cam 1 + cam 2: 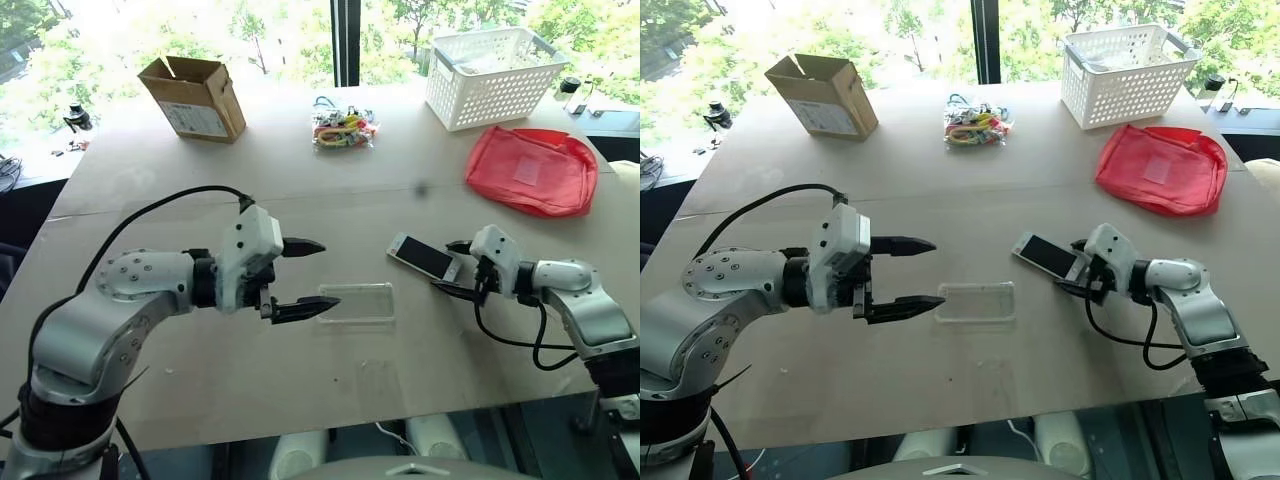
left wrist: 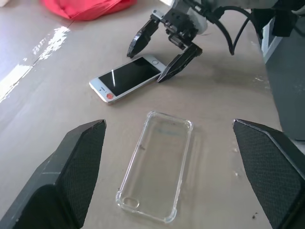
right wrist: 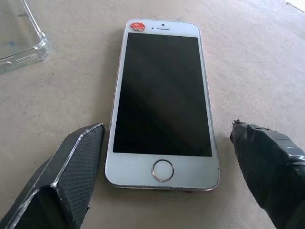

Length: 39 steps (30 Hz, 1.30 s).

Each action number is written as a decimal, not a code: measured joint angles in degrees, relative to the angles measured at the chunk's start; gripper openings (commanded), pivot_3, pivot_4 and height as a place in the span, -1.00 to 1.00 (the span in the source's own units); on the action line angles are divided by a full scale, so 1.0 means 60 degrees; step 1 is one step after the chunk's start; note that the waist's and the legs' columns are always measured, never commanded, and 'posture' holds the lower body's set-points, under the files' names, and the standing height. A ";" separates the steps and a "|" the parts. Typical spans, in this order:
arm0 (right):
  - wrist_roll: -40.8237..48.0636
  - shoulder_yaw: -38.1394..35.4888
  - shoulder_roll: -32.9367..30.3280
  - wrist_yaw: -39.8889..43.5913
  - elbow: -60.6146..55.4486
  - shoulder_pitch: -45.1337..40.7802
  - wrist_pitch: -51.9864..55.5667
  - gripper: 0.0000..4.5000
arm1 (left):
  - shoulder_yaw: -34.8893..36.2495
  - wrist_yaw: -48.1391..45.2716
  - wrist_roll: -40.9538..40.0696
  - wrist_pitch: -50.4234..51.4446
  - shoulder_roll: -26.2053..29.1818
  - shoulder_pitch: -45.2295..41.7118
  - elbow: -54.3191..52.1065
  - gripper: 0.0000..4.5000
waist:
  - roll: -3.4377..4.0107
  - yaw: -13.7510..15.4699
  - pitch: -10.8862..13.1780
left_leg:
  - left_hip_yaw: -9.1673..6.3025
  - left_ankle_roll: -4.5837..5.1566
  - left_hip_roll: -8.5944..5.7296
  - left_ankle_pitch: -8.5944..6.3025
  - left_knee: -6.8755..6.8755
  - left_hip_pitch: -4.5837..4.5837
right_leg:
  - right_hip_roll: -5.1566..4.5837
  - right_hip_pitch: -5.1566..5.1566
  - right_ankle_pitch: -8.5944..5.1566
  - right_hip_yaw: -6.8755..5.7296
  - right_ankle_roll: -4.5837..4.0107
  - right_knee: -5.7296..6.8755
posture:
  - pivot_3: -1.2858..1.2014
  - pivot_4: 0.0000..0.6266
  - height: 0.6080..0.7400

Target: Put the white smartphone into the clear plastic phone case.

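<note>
The left gripper (image 1: 308, 276), nearest, has its fingers spread wide above the clear plastic phone case (image 1: 356, 303) (empty, see-through, shiny edges). The white smartphone (image 1: 424, 257) lies flat, black screen up, before the right gripper's (image 1: 452, 267) spread fingers.

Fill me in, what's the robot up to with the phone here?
It is set to put the white phone into the clear case. Both lie flat on the table, apart from each other; the phone is screen up and not yet in the case. The right hand is open, with a finger on either side of the phone's home-button end, not gripping. The left hand is open beside the case, holding nothing.
</note>
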 measured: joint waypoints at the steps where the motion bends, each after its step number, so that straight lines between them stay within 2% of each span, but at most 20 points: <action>1: -0.0018 0.0045 0.0017 0.0046 0.0108 -0.0068 -0.0087 1.00 | -0.0005 0.0087 -0.0082 0.0012 0.0065 0.0072 -0.0093 0.93 | 0.0000 -0.0011 0.0000 | 0.0004 0.0000 0.0000 0.0000 0.0000 0.0005 | 0.0003 0.0001 0.0000 0.0002 0.0000 0.0000 | 0.03 -0.52 1.00; 4: -0.0044 0.0146 0.0020 0.0239 0.0315 -0.0213 -0.0215 0.64 | -0.0020 0.0244 -0.0151 0.0095 0.0276 0.0145 -0.0167 1.00 | -0.0002 -0.0008 -0.0001 | 0.0006 0.0000 0.0000 0.0000 0.0000 0.0011 | 0.0005 0.0006 0.0001 0.0004 -0.0001 0.0001 | 0.03 -0.52 1.00; 8: -0.0097 0.0221 0.0013 0.0333 0.0301 -0.0306 -0.0249 0.03 | -0.0108 0.0341 -0.0105 0.0056 0.0551 0.0143 -0.0165 1.00 | -0.0015 -0.0010 -0.0009 | 0.0016 0.0000 -0.0001 0.0000 -0.0001 0.0039 | 0.0005 0.0031 0.0001 0.0014 -0.0001 -0.0002 | 0.03 -0.52 1.00; 11: -0.0091 0.0251 0.0001 0.0436 0.0155 -0.0265 -0.0226 -0.54 | -0.0284 0.0698 -0.0011 0.0132 0.0660 0.0136 -0.0144 1.00 | -0.0019 0.0002 -0.0007 | 0.0017 0.0001 -0.0001 -0.0002 -0.0010 0.0132 | 0.0003 0.0128 -0.0002 0.0014 -0.0001 -0.0024 | 0.03 -0.52 1.00; 13: -0.0085 0.0237 -0.0005 0.0427 0.0136 -0.0189 -0.0146 -0.98 | -0.0371 0.0822 0.0047 0.0158 0.0699 0.0139 -0.0134 1.00 | -0.0021 0.0009 -0.0006 | 0.0016 0.0001 -0.0002 -0.0002 -0.0010 0.0140 | 0.0001 0.0136 -0.0003 0.0015 0.0000 -0.0023 | 0.03 -0.52 1.00; 19: -0.0040 0.0170 -0.0017 0.0348 -0.0083 -0.0138 0.0136 -0.98 | -0.0431 0.0978 0.0079 0.0138 0.0841 0.0139 -0.0109 1.00 | -0.0024 0.0026 -0.0007 | 0.0011 0.0001 -0.0002 -0.0002 -0.0016 0.0138 | 0.0001 0.0134 -0.0003 0.0012 0.0000 -0.0025 | 0.03 -0.52 1.00; 20: -0.0020 0.0144 -0.0016 0.0336 -0.0098 -0.0142 0.0211 -0.88 | -0.0438 0.0979 0.0079 0.0129 0.0847 0.0140 -0.0108 1.00 | -0.0024 0.0028 -0.0007 | 0.0010 0.0000 -0.0002 -0.0002 -0.0017 0.0136 | 0.0001 0.0133 -0.0003 0.0012 0.0000 -0.0025 | 0.03 -0.52 1.00; 23: 0.0154 0.0034 -0.0017 0.0371 -0.0115 -0.0173 0.0579 -0.43 | -0.0443 0.0980 0.0072 0.0102 0.0855 0.0158 -0.0108 1.00 | -0.0024 0.0033 -0.0007 | 0.0009 0.0000 -0.0001 -0.0003 -0.0021 0.0134 | -0.0001 0.0131 -0.0003 0.0011 0.0000 -0.0030 | 0.03 -0.52 1.00; 25: 0.0155 0.0021 -0.0044 0.0397 -0.0091 -0.0268 0.0801 -0.04 | -0.0441 0.0990 0.0074 0.0102 0.0947 0.0195 -0.0108 1.00 | -0.0024 0.0033 -0.0005 | 0.0008 0.0000 -0.0001 -0.0003 -0.0023 0.0134 | 0.0000 0.0129 -0.0004 0.0010 -0.0001 -0.0031 | 0.03 -0.52 1.00; 26: 0.0094 0.0037 -0.0073 0.0393 -0.0033 -0.0347 0.0830 0.23 | -0.0441 0.0996 0.0075 0.0102 0.0998 0.0198 -0.0108 1.00 | -0.0022 0.0032 -0.0004 | 0.0010 0.0000 -0.0002 -0.0003 -0.0024 0.0134 | 0.0000 0.0129 -0.0004 0.0011 -0.0001 -0.0031 | 0.03 -0.52 1.00; 30: -0.0171 0.0108 -0.0195 0.0371 0.0357 -0.0586 0.0872 0.99 | -0.0439 0.1036 0.0070 0.0102 0.1076 0.0198 -0.0108 1.00 | -0.0028 0.0032 -0.0001 | 0.0010 0.0000 -0.0003 -0.0003 -0.0025 0.0132 | -0.0001 0.0129 -0.0004 0.0009 -0.0001 -0.0035 | 0.03 -0.52 1.00; 39: -0.0072 0.0011 0.0233 0.0423 0.0982 -0.0782 0.0943 0.99 | -0.0419 0.1238 -0.0080 0.0170 0.1145 0.0110 -0.0135 1.00 | -0.0040 -0.0017 0.0000 | 0.0016 0.0000 0.0002 -0.0003 -0.0034 0.0143 | 0.0003 0.0129 -0.0004 0.0014 -0.0001 -0.0035 | 0.03 -0.52 1.00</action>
